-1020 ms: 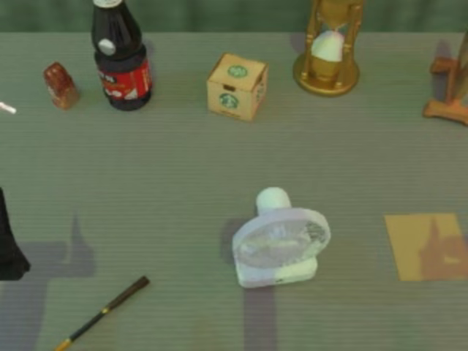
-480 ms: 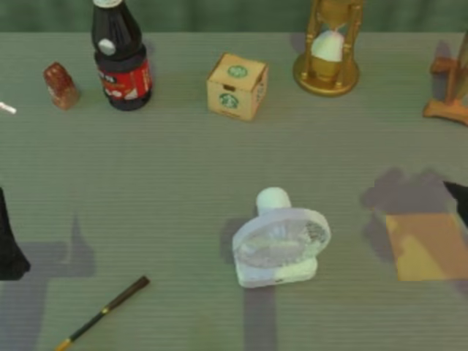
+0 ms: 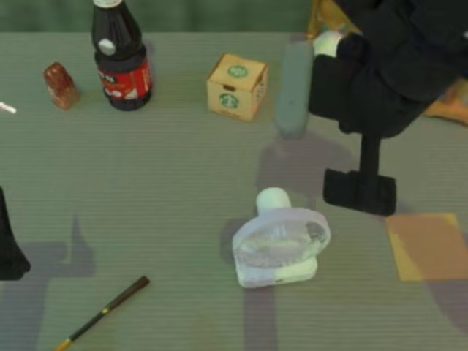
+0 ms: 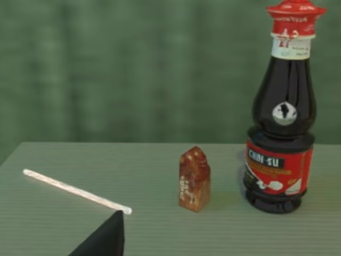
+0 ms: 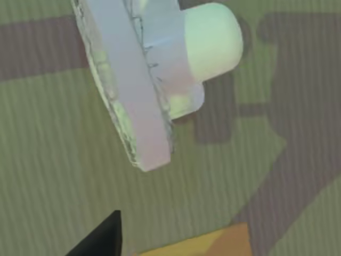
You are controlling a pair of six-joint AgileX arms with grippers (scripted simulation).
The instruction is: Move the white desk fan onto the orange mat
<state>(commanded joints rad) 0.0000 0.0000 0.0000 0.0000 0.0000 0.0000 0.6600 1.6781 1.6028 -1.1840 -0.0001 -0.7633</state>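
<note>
The white desk fan [image 3: 281,245] stands at the table's middle front, its round grille tilted up and its stubby motor housing behind; the right wrist view shows the fan [image 5: 144,80] from close above. The orange mat [image 3: 428,245] lies flat to its right, bare, and the mat's corner [image 5: 202,245] shows in the right wrist view. My right gripper [image 3: 360,191] hangs open above the table just behind and right of the fan, between fan and mat, touching neither. Only one black finger [image 5: 104,237] shows at the wrist. My left gripper [image 3: 9,252] is parked open at the left edge.
A dark sauce bottle [image 3: 121,62], a red-brown stamp [image 3: 61,85] and a cardboard box with green logos [image 3: 237,85] stand along the back. The gold hourglass [image 3: 327,36] is mostly hidden by my right arm. A thin brush [image 3: 102,313] lies front left.
My right arm has swung in from the right edge over the back right of the table, covering the hourglass, and its gripper now hangs beside the fan. The fan and mat have not moved.
</note>
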